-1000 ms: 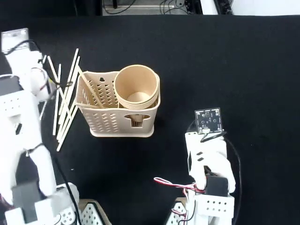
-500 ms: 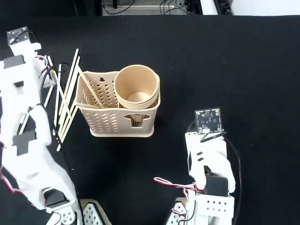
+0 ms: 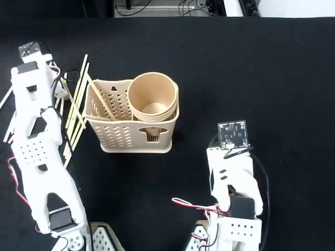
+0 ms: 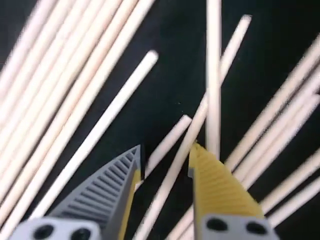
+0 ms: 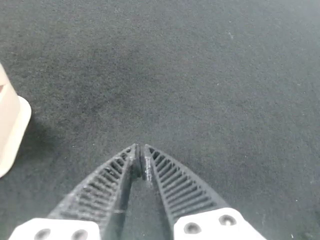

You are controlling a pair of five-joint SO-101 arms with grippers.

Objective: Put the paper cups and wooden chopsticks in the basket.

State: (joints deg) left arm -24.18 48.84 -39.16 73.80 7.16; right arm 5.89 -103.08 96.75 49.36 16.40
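A beige slotted basket (image 3: 121,137) holds stacked paper cups (image 3: 152,98) in one side and a wooden chopstick (image 3: 99,99) leaning in the other. Several loose chopsticks (image 3: 77,107) lie on the black mat just left of the basket, and more lie beyond the left arm (image 3: 7,126). My left gripper (image 3: 60,88) hangs over this pile. In the left wrist view it (image 4: 165,149) is open, close above the sticks, with one chopstick (image 4: 176,167) running between its fingers. My right gripper (image 5: 139,152) is shut on nothing, low over bare mat right of the basket.
The right arm (image 3: 233,180) stands folded near the front edge, right of the basket, whose corner (image 5: 9,135) shows in the right wrist view. The black mat (image 3: 251,68) stretches behind and to the right. Cables lie along the far edge.
The left arm has come down, bringing its gripper close over the chopstick pile. The right arm, basket and cups have not moved.
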